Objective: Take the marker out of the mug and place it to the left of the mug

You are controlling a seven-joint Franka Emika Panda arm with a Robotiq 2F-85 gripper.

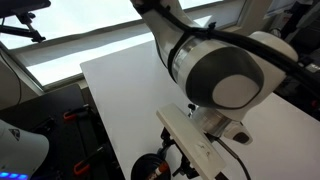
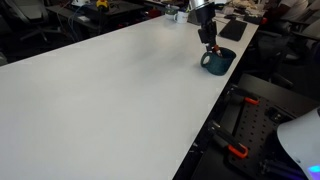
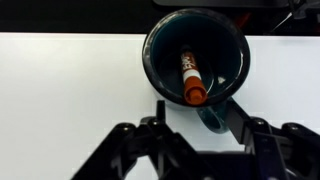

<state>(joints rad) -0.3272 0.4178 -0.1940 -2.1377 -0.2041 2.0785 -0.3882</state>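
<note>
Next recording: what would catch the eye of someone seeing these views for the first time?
In the wrist view, the orange marker lying inside the dark mug stands out at once, with the open claw spread at the near side of the mug. In an exterior view the mug sits near the far edge of a wide white table, the claw just above it. In an exterior view the arm's big grey joint fills the foreground.

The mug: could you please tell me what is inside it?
In the wrist view, the mug holds one marker, its orange end toward the handle. The bit of floor under the marker is covered; nothing else shows inside.
</note>
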